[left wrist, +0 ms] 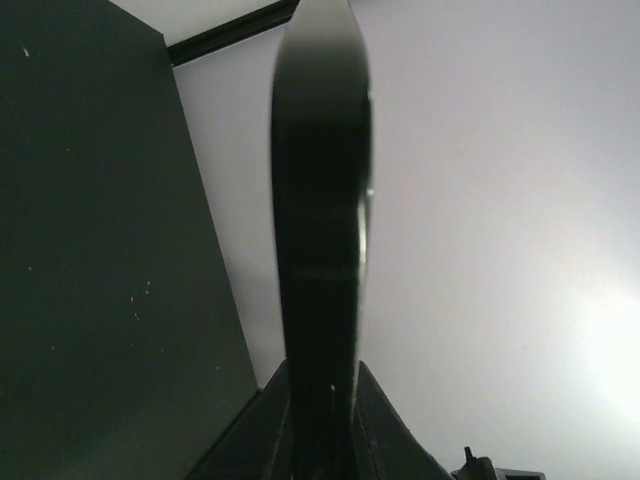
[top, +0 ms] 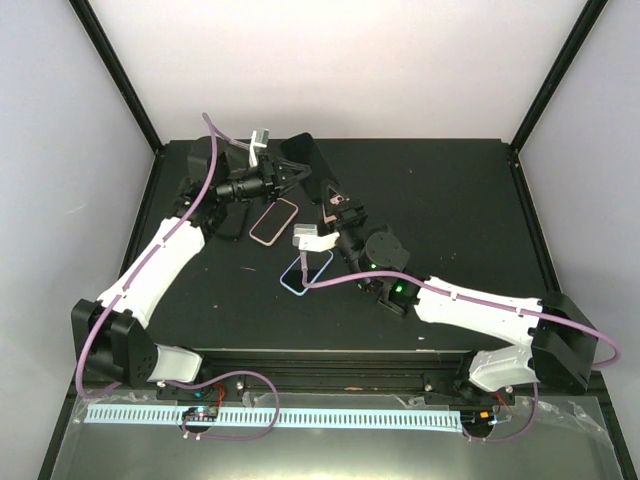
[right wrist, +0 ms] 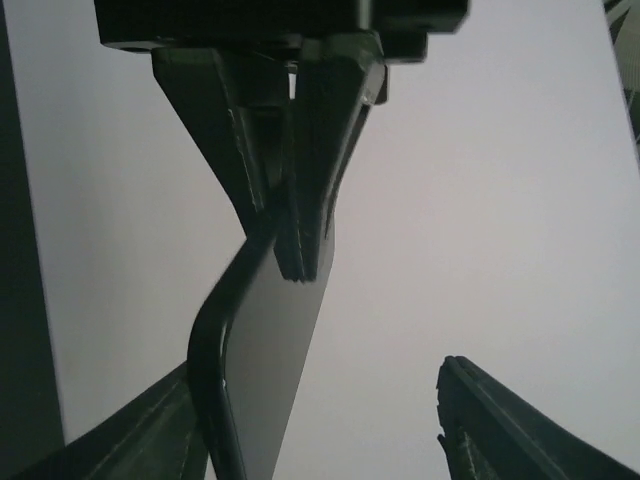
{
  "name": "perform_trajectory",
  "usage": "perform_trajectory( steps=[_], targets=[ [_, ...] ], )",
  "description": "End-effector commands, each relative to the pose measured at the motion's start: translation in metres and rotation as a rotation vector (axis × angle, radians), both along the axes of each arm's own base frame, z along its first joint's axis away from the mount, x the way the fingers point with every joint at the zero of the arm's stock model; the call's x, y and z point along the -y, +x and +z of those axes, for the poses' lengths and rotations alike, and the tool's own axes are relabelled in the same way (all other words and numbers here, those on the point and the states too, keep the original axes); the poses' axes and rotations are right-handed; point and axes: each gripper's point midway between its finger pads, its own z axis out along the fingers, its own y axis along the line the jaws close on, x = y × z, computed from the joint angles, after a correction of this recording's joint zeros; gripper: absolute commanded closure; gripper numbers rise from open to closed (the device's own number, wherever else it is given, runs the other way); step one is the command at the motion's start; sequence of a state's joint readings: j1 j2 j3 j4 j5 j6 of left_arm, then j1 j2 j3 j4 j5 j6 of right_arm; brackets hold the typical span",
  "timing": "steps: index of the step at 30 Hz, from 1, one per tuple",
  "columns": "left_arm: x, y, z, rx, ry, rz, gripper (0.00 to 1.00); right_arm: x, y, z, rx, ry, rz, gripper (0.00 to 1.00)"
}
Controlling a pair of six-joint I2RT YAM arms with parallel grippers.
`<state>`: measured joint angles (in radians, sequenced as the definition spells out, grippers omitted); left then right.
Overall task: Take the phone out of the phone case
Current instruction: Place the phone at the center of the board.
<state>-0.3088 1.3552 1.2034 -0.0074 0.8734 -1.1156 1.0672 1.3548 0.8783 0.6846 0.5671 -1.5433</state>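
Note:
A black phone (top: 306, 156) with a dark rim is held up off the table at the back, tilted. My left gripper (top: 287, 176) is shut on its left edge. In the left wrist view the phone (left wrist: 320, 200) stands edge-on between the closed fingers of that gripper (left wrist: 322, 385). In the right wrist view the phone (right wrist: 265, 360) hangs from the left gripper's fingers (right wrist: 300, 190). My right gripper (right wrist: 330, 440) is open, with the phone's rim next to its left finger and well clear of its right finger. Seen from above, the right gripper (top: 335, 202) is just right of the phone. I cannot tell whether a phone case is on the phone.
Two flat, rounded outlines lie on the black table (top: 450, 220). One has a pink rim (top: 273, 221), under the left arm's wrist. The other has a blue rim (top: 306, 272), beside the right arm. White walls and black frame posts close in the back.

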Motion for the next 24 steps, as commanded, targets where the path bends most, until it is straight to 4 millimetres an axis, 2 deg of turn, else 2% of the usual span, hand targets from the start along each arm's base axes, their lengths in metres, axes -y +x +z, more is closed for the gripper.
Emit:
perform_trajectory(
  steps=[1,3,8,13,19,24],
  targets=[
    [-0.011,0.011,0.027,0.124,0.007,0.029,0.98,0.013,-0.005,0.012,-0.038,0.087,-0.008,0.33],
    [-0.014,0.014,0.030,0.150,0.020,0.036,0.98,0.017,-0.004,0.010,-0.086,0.113,-0.017,0.25],
    [-0.020,0.014,0.031,0.220,0.070,0.048,0.98,0.027,0.002,0.004,-0.285,0.188,-0.022,0.12],
    [-0.023,0.011,0.026,0.291,0.131,0.046,0.98,0.048,0.005,0.002,-0.505,0.288,-0.005,0.03],
    [-0.019,0.003,0.024,0.385,0.163,-0.002,0.99,0.067,-0.009,-0.003,-0.768,0.386,0.069,0.01],
    [-0.003,-0.014,0.029,0.478,0.141,-0.094,0.98,0.079,-0.013,-0.005,-0.943,0.447,0.086,0.00]
  ],
)
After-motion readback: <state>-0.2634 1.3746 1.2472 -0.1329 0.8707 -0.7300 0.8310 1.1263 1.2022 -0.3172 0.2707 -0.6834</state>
